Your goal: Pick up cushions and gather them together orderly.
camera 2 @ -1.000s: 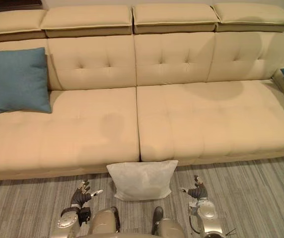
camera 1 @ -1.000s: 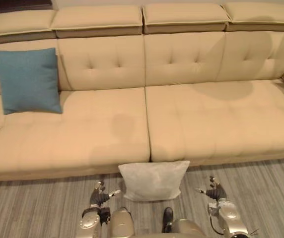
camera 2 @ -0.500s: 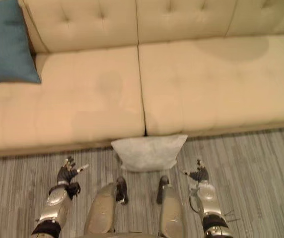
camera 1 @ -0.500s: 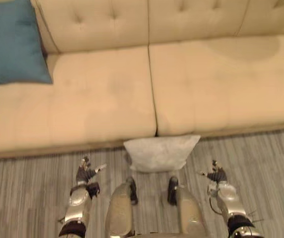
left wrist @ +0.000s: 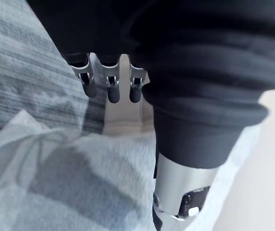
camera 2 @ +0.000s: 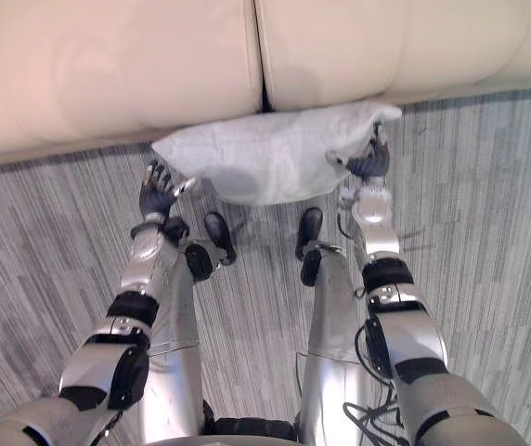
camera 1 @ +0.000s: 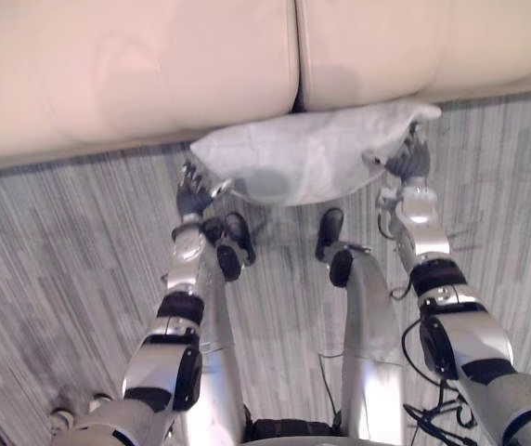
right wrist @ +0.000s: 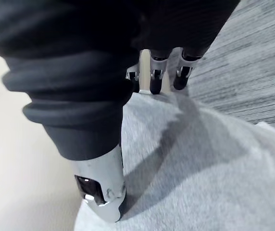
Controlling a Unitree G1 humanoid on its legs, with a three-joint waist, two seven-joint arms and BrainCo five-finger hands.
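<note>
Setting: home living room, or a mock-up of one.
Evidence 1: a cream upholstered sofa [camera 1: 135, 65] spans 10 to 2 o'clock. Its padded seat is split by a seam [camera 1: 298, 56] near 12 o'clock.
Evidence 2: the floor [camera 1: 61, 279] is grey with fine streaked stripes, running from 3 through 6 to 9 o'clock. Carpet or plank: cannot tell.
Evidence 3: a pale grey cushion [camera 1: 312, 158] lies on the floor, touching the sofa front just under the seam.

Striped grey floor [camera 1: 61, 260], white cushion [camera 1: 312, 153] on it

Bright even light; soft shadows across cushion [camera 1: 312, 153], floor [camera 1: 61, 260]
</note>
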